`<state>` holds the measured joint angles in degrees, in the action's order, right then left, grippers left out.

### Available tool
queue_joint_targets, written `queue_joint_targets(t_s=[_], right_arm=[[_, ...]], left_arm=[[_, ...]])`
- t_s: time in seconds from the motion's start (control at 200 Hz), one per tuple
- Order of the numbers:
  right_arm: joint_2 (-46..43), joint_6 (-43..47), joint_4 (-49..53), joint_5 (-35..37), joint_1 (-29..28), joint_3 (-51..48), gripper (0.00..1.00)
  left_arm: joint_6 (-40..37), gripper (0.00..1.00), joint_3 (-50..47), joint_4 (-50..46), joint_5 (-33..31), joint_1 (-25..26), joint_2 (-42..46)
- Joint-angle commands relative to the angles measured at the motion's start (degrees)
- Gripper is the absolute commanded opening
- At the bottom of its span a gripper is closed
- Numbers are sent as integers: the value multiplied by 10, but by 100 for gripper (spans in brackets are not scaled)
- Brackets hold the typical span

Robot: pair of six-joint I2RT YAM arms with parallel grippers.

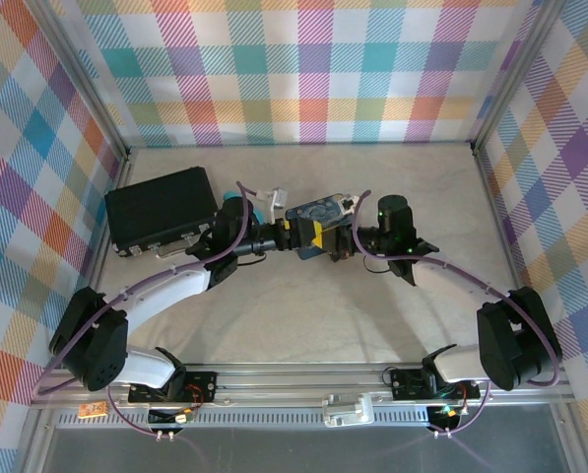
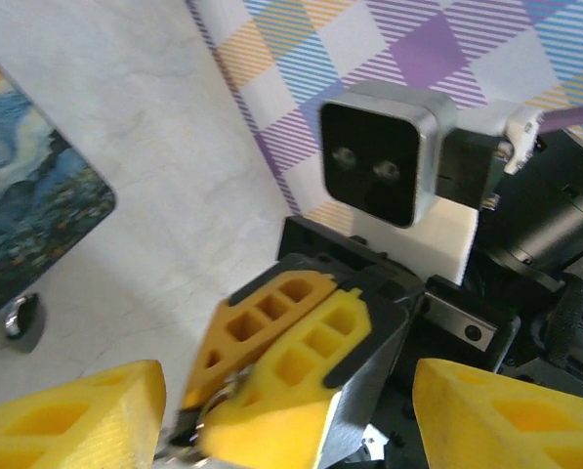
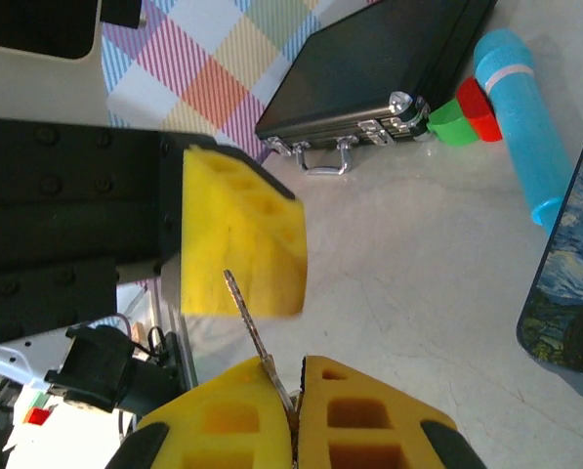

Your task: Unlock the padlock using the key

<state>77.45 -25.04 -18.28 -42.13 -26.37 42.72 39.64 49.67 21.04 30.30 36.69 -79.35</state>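
Key (image 3: 247,318) pinched in R gripper (image 3: 296,383), jaws shut on its head, blade sticking straight out past the tips twd L gripper (image 1: 311,237), whose jaws stand apart w/ nothing in them. Padlock (image 2: 22,322) lies on table (image 2: 154,147) just beside blue tin (image 2: 37,225), off to one side of both grippers. L looks nearer to it.

A: Is the key (image 3: 244,315) bow visible?
B: No, it's buried inside the right gripper (image 3: 296,379); only the blade sticks out.
A: The padlock (image 2: 27,327)?
B: Blurry, keyhole unreadable. The tin (image 2: 37,215) beside it is cropped by the left edge. From the top, the padlock is too small to pick out.
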Motion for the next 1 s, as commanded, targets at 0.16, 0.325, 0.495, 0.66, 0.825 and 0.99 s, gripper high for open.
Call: queue_joint_targets(t_s=[0.16, 0.325, 0.495, 0.66, 0.825, 0.99], right_arm=[[-18, -55, -63, 47, -14, -29, 0], [-20, -72, -58, 62, -13, -31, 0], [-16, -101, -74, 63, -13, -34, 0], [-17, -110, -80, 65, -14, -39, 0], [-24, -95, -62, 48, -10, -28, 9], [-50, -54, -5, 42, 25, -16, 49]], left_arm=[[24, 50, -8, 100, -16, 7, -34], [24, 41, -10, 100, -18, 7, -34], [15, 32, -14, 95, -30, 7, -32], [18, 3, -10, 105, -27, 7, -45], [5, 0, 4, 82, -31, 5, -48], [-39, 0, 24, 38, -1, -20, -41]])
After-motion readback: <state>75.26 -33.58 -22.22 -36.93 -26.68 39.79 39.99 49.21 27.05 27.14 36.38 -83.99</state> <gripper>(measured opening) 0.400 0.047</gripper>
